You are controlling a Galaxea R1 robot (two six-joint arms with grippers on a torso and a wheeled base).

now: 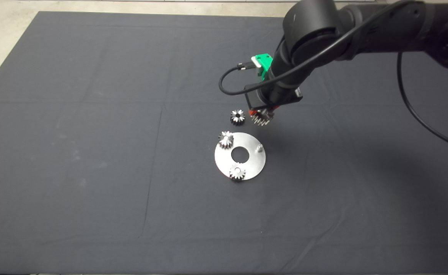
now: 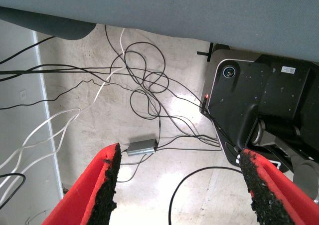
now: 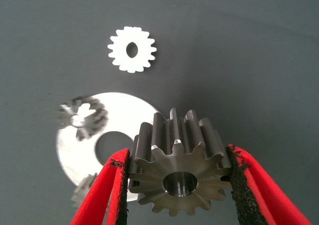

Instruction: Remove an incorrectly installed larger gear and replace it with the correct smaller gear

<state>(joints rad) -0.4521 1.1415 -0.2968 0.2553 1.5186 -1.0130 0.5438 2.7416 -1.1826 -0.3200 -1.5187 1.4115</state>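
Head view: a dark, faintly creased cloth mat (image 1: 94, 152) covers the tabletop. On it lies a flat, bright steel disc (image 1: 252, 164) with a round centre hole, carrying 2 small toothed gears (image 1: 226, 139) at its rim and 1 bare upright pin (image 1: 259, 147). The smaller gear (image 1: 237, 116), with dark flanks that flare downward, rests on the mat just beyond the disc. The right hand (image 1: 262, 114) hangs beside it, above the mat near the disc's edge, holding the larger gear (image 1: 261, 120).

Left wrist view: the left hand (image 2: 179, 155), out of the head view, is spread wide, its rough black pads (image 2: 110, 185) far apart over a pale floor strewn with cables (image 2: 144, 80).

Right wrist view: the right hand (image 3: 177, 177) clamps the larger gear (image 3: 177, 165) by its toothed sides. This view alone reveals its straight-cut teeth, machined face and smooth centre bore
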